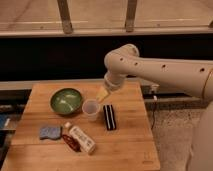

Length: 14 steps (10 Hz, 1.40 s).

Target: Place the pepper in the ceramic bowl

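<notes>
The pepper (pixel 71 143) is a slim dark red shape lying on the wooden table (pixel 130 145) near the front left, tight against the white bottle (pixel 81 138). The green ceramic bowl (pixel 66 101) stands at the back left of the table and holds nothing that I can see. My gripper (pixel 102 94) hangs from the white arm above the table's middle, just right of the bowl and over the far side of the translucent cup (pixel 91 109). It is well behind the pepper.
A black rectangular object (pixel 109 116) lies right of the cup. A blue-grey sponge (pixel 50 132) lies at the front left. A dark wall and rail run behind the table. Floor lies to the right of the table edge.
</notes>
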{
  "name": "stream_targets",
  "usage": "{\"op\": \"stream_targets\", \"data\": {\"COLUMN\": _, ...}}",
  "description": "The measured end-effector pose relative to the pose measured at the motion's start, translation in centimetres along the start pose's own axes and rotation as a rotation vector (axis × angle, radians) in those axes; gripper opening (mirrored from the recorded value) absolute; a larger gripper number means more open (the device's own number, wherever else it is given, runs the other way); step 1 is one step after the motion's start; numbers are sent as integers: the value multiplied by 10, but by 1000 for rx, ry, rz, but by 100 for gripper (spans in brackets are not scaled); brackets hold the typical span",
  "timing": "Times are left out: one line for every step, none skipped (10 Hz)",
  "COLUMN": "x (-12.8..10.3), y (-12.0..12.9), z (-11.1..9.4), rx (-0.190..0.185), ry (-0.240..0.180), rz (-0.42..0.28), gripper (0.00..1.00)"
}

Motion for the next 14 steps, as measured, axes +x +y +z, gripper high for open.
{"op": "stream_targets", "data": {"x": -3, "y": 7, "z": -1, "rx": 2, "ry": -1, "rz": -31, "gripper": 80}}
{"op": "stream_targets", "data": {"x": -6, "y": 17, "z": -2, "rx": 5, "ry": -3, "rz": -62, "gripper": 80}}
{"op": "stream_targets", "data": {"x": -8, "y": 38, "z": -5, "rx": 5, "ry": -11, "rz": -110, "gripper": 80}}
{"op": "stream_targets", "data": {"x": -7, "y": 56, "z": -8, "rx": 9, "ry": -19, "rz": -143, "gripper": 80}}
{"op": "stream_targets", "data": {"x": -7, "y": 77, "z": -11, "rx": 7, "ry": -29, "rz": -177, "gripper": 80}}
{"op": "stream_targets", "data": {"x": -7, "y": 101, "z": -13, "rx": 3, "ry": -38, "rz": -218, "gripper": 80}}
{"op": "stream_targets", "data": {"x": -9, "y": 128, "z": -14, "rx": -3, "ry": -49, "rz": -269, "gripper": 80}}
{"op": "stream_targets", "data": {"x": -12, "y": 148, "z": -14, "rx": -7, "ry": -58, "rz": -308, "gripper": 80}}
{"op": "stream_targets", "data": {"x": -17, "y": 168, "z": -13, "rx": -9, "ry": -65, "rz": -344, "gripper": 80}}
{"op": "stream_targets", "data": {"x": -22, "y": 190, "z": -10, "rx": -11, "ry": -70, "rz": -382, "gripper": 80}}
{"op": "stream_targets", "data": {"x": -26, "y": 211, "z": -7, "rx": -17, "ry": -74, "rz": -413, "gripper": 80}}
{"op": "stream_targets", "data": {"x": -27, "y": 225, "z": -1, "rx": -24, "ry": -72, "rz": -432, "gripper": 80}}
{"op": "stream_targets", "data": {"x": -27, "y": 236, "z": 5, "rx": -37, "ry": -68, "rz": -443, "gripper": 80}}
{"op": "stream_targets", "data": {"x": -27, "y": 234, "z": 4, "rx": -35, "ry": -69, "rz": -440, "gripper": 80}}
